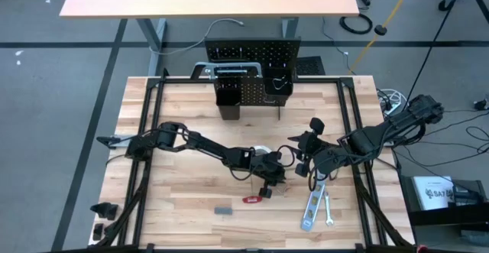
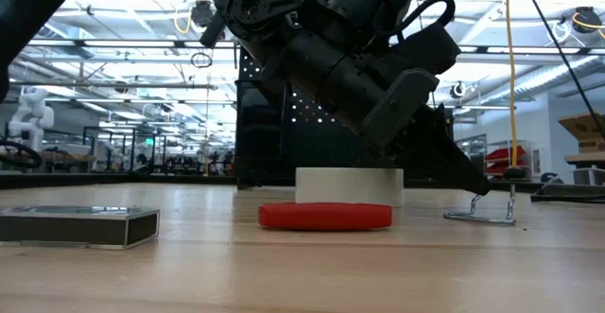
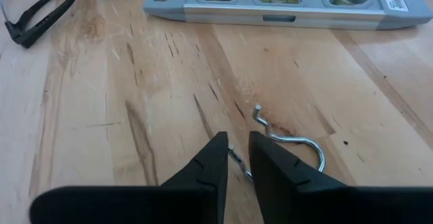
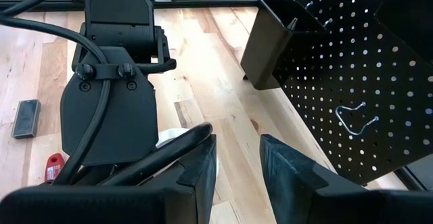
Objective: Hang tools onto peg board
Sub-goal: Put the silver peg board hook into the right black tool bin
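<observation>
Black perforated peg board (image 1: 252, 54) upright at far edge of table, two black box bins (image 1: 228, 98) at its front, a wire hook (image 4: 356, 119) on its face. Silver level (image 3: 277, 4) flat on wood, three vials visible. Small wrench (image 1: 328, 211) just beside it. Red-handled tool (image 2: 325, 216) lying flat, white tape roll (image 2: 349, 185) behind it. Bent silver hook (image 3: 287, 139) lying on table.

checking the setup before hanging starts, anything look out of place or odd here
One thing: a loose metal hook lies flat on the table instead of sitting in the peg board. The left end effector is closing around its shank. The level and other tools lie flat on the table, waiting. Nothing looks spilled or damaged.
</observation>
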Controlling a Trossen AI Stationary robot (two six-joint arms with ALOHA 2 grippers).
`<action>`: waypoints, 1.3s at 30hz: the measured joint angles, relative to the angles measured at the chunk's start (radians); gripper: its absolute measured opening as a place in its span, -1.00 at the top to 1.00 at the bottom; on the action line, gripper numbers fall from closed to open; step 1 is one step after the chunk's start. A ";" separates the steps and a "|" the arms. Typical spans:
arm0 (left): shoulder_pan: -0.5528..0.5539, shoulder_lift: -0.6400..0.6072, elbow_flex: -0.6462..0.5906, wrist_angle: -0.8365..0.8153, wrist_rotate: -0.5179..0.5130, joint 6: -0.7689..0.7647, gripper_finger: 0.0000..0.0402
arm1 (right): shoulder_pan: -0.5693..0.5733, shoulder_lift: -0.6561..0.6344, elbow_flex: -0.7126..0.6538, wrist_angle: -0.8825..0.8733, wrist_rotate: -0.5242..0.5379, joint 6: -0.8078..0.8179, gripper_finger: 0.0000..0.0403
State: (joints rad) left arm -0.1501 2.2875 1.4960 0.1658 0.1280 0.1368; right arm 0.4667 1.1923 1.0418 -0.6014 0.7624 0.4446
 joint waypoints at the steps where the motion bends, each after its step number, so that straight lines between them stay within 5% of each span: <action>1: 0.000 0.000 0.000 0.000 0.000 0.000 0.71 | 0.000 0.000 0.000 0.000 0.000 0.000 0.46; 8: 0.000 0.000 0.000 0.000 0.000 0.000 0.96 | 0.000 0.000 0.000 0.000 0.000 0.007 0.46; 27: -0.007 -0.122 -0.002 -0.068 -0.004 0.033 1.00 | 0.000 -0.063 0.001 0.000 -0.003 -0.014 0.46; 39: -0.030 -0.335 -0.002 -0.357 -0.250 0.156 1.00 | 0.000 -0.128 0.001 -0.001 -0.031 0.022 0.46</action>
State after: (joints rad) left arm -0.1796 1.9525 1.4944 -0.1914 -0.1222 0.2932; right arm 0.4665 1.0641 1.0425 -0.6021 0.7318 0.4671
